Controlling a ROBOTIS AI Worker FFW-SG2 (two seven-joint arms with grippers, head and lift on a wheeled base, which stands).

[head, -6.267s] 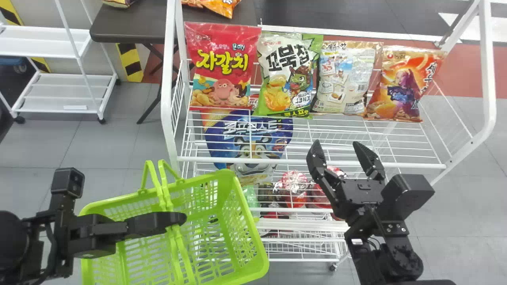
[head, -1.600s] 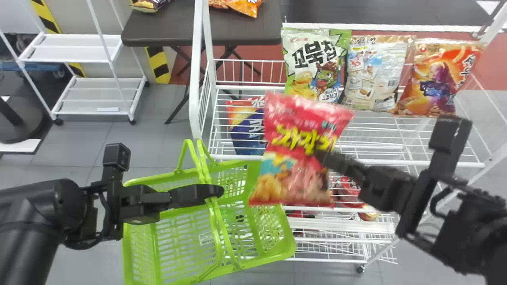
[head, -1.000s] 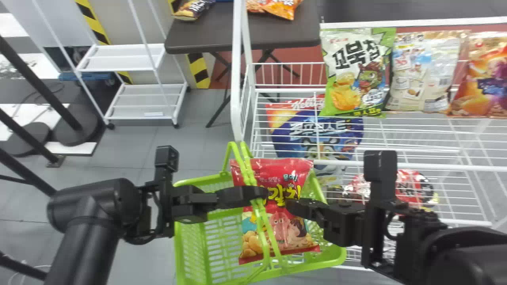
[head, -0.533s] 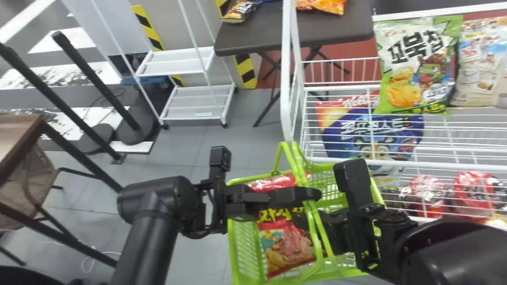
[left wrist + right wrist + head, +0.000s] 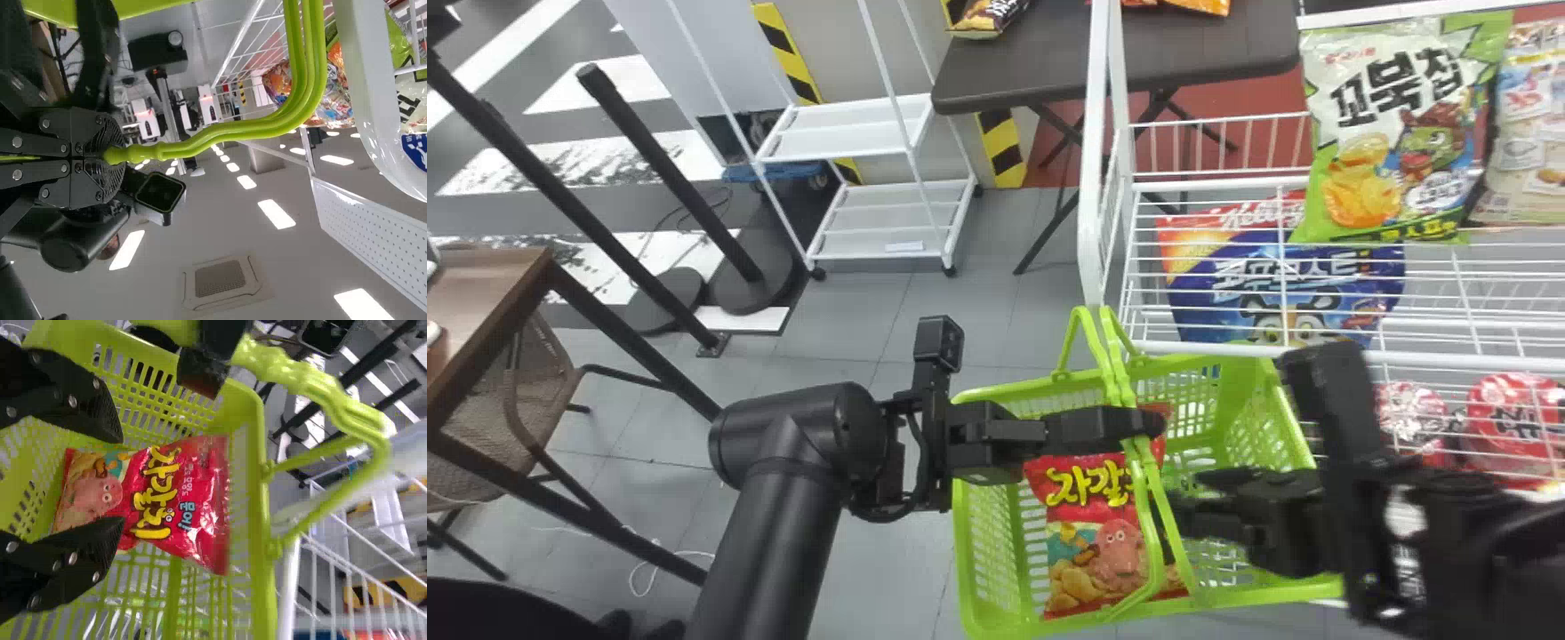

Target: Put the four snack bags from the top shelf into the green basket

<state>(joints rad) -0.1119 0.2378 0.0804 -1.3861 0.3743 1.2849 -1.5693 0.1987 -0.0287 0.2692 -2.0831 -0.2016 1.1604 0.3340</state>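
Note:
My left gripper is shut on the handles of the green basket; in the left wrist view the gripper clamps the green handles. Inside the basket's left half lies the red snack bag. My right gripper is over the basket, right of the handles. In the right wrist view the gripper stands open, its fingers apart above the red bag. On the top shelf are the green-and-white bag and, at the view's right edge, a beige bag.
The rack's white post rises just behind the basket. A blue bag and red packages sit on the level below. Farther back are a dark table and a white cart; a brown table is at the left.
The red bag has gone from the top shelf into the basket and my right gripper has let it go, now drawing back rightward. The head view has swung left; the left gripper still holds the handles.

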